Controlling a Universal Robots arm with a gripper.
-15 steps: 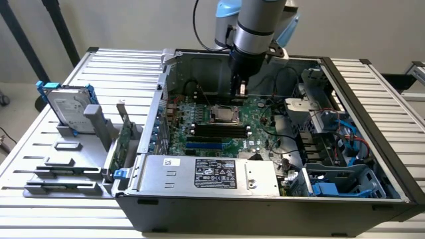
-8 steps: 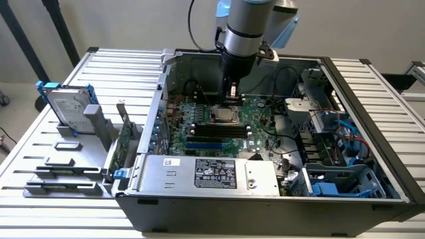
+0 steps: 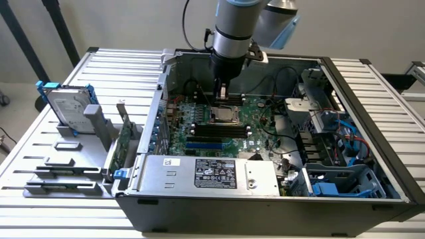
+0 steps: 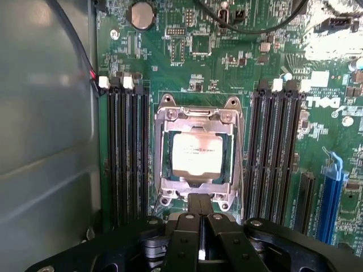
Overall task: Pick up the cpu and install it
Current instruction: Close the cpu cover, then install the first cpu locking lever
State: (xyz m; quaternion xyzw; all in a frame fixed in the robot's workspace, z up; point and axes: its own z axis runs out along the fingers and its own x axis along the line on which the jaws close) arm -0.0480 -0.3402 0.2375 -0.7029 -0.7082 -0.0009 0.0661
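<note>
Sitting flat inside its socket, the cpu showed its silver-grey metal top, with the metal socket frame lying around its four sides; I could not tell if this frame was latched down. I judged the chip to be light and stiff, but also delicate: the smooth top was probably slippery, and the underside with its contacts should not be touched or scraped. The best hold seemed to be on two opposite edges, with the chip kept level. The gripper hung just above the socket, close to one edge of the frame, with its fingers brought together and nothing between them. On both sides of the socket ran banks of dark memory slots, all of them looking empty, on the green motherboard. The open computer case held this board, a power supply with a label on top near its front wall, and blue plastic drive parts at the exterior view's right. Outside the case, at the exterior view's left, grey holder blocks stood on the slatted table; one held a hard drive upright in blue brackets.
</note>
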